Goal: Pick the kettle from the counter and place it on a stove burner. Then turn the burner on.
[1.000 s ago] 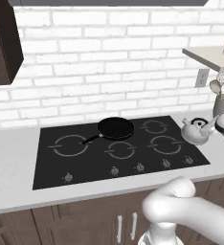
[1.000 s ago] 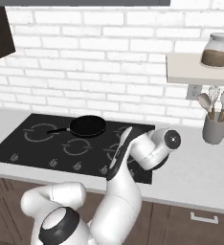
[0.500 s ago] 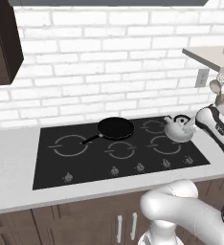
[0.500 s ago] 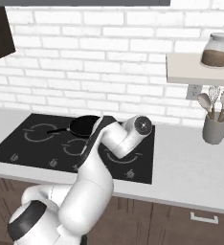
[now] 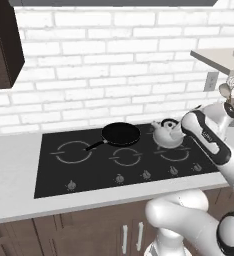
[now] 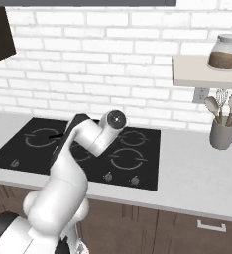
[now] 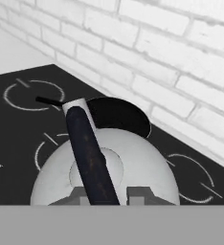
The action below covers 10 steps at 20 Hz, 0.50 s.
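Note:
The pale grey-white kettle (image 5: pixel 166 134) is over the back right of the black cooktop (image 5: pixel 54 175), just right of the black frying pan (image 5: pixel 120 134). In the hand view my gripper (image 7: pixel 111 196) is shut on the dark handle (image 7: pixel 89 153) across the top of the kettle (image 7: pixel 147 162). The widest stove burner ring (image 5: pixel 74 151) lies bare at the cooktop's left end, well left of the kettle, and shows again in the hand view (image 7: pixel 32 93). The pale counter (image 5: pixel 14 200) runs around the cooktop. In the right base view my arm hides the kettle.
A row of knobs (image 5: pixel 120 178) runs along the cooktop's front edge. A grey cup of utensils (image 6: pixel 222 131) stands on the counter (image 6: pixel 197 173) at the right, under a shelf with a jar (image 6: pixel 227 52). The brick wall is close behind.
My gripper has carried the kettle leftward, from the counter beside the cooktop's right edge to over the cooktop's back right, close to the frying pan.

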{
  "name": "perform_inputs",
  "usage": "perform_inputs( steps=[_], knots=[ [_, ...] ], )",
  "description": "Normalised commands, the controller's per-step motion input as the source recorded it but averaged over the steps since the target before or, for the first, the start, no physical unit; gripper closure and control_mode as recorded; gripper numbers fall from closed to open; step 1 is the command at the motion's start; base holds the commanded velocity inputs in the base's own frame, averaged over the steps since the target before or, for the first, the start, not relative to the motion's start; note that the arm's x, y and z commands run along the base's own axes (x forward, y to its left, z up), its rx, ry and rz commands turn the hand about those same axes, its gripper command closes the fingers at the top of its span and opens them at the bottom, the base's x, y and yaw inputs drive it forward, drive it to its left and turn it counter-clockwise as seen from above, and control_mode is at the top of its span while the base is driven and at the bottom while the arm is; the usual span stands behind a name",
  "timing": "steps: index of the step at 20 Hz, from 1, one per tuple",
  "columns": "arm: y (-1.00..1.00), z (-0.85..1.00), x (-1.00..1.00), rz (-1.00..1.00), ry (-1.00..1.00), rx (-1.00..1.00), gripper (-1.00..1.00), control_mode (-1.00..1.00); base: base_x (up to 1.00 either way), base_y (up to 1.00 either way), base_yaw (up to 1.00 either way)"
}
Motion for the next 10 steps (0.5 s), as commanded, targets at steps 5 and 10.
perform_inputs(
  steps=[5,10],
  knots=[
    [0.90,0.27,0.00,0.00,0.04,0.04,1.00,-1.00,0.00,0.00,0.00],
    [0.95,0.23,0.00,0.00,0.09,0.08,1.00,-1.00,0.00,0.00,0.00]
  ],
)
